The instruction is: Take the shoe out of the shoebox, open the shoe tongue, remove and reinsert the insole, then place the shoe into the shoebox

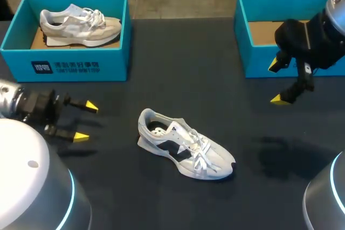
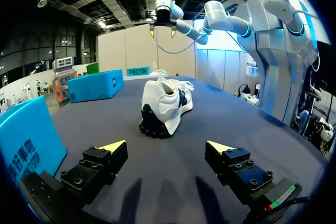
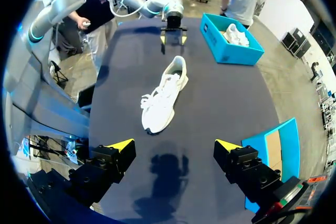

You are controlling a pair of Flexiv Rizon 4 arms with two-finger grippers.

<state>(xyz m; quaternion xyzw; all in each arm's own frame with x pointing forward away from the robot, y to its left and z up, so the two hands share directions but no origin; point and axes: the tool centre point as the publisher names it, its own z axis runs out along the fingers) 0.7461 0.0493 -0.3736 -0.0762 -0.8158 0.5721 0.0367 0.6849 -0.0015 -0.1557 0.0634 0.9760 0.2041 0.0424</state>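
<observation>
White-and-navy sneaker [image 1: 186, 151] lies on the dark table [image 1: 215, 68], outside the empty shoebox [image 1: 256, 60]. Opening the tongue likely wants one gripper steadying the heel while the other lifts the tongue clear of the laces. Left gripper [image 1: 86, 122] sits low facing the heel, and right gripper [image 1: 277, 82] hangs above the table. Both are spread and empty.

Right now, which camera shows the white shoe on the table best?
The head view: it looks down on the whole shoe, showing its side, laces and opening. The left wrist view shows mostly its heel and sole, end-on. The right wrist view shows it from above, toe nearest, farther off.
</observation>
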